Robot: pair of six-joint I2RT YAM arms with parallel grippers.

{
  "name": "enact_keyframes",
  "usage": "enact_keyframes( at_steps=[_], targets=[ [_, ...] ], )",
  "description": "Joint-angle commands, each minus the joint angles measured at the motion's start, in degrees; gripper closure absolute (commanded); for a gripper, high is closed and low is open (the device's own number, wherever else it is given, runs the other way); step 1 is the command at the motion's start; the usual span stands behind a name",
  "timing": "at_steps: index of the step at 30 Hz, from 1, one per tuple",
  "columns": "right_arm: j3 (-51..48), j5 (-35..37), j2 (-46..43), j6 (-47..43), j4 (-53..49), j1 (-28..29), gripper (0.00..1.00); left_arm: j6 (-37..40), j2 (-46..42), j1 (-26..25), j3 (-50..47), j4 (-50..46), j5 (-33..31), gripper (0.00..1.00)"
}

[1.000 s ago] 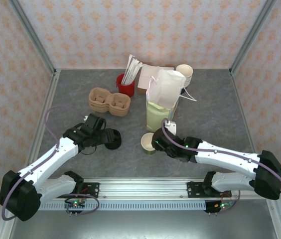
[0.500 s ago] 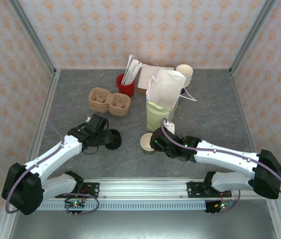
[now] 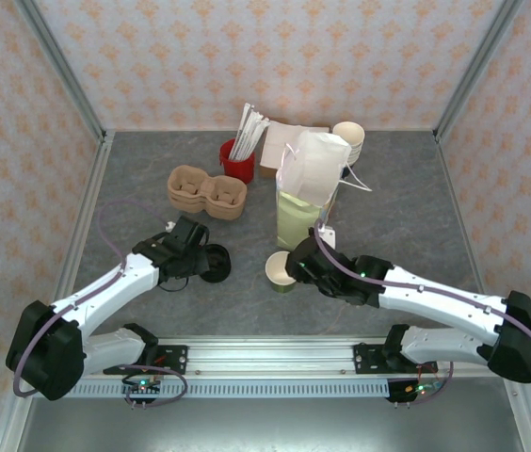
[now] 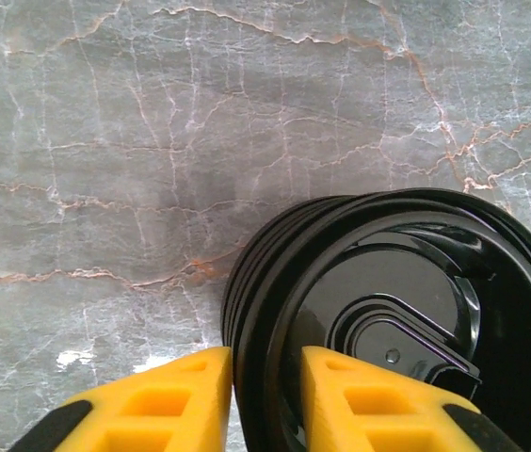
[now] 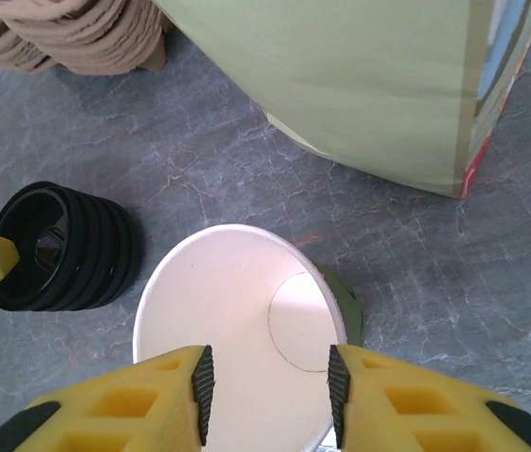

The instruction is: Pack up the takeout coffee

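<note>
On the grey marbled tabletop (image 3: 397, 217), left of centre, my left gripper (image 4: 267, 400) has its jaws nearly together, closing around the rim of the top lid (image 4: 407, 311) on a stack of black lids (image 3: 213, 263). My right gripper (image 5: 265, 386) holds its jaws apart over the lidless, olive-sided takeout coffee cup (image 3: 280, 270), which stands just below the pale green paper bag (image 3: 296, 218).
</note>
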Motion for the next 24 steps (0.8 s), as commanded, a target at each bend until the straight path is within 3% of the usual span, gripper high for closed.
enact_keyframes(
  at_steps=[1, 24],
  targets=[
    [1.6, 3.5, -1.0, 0.2, -3.4, 0.4, 0.61, -0.4, -0.3, -0.5, -0.3, 0.2, -1.9, 0.77],
    [3.1, 2.8, -5.6, 0.2, -2.8, 0.4, 0.61, 0.0, -5.9, -2.4, 5.4, -7.8, -4.7, 0.87]
  ],
)
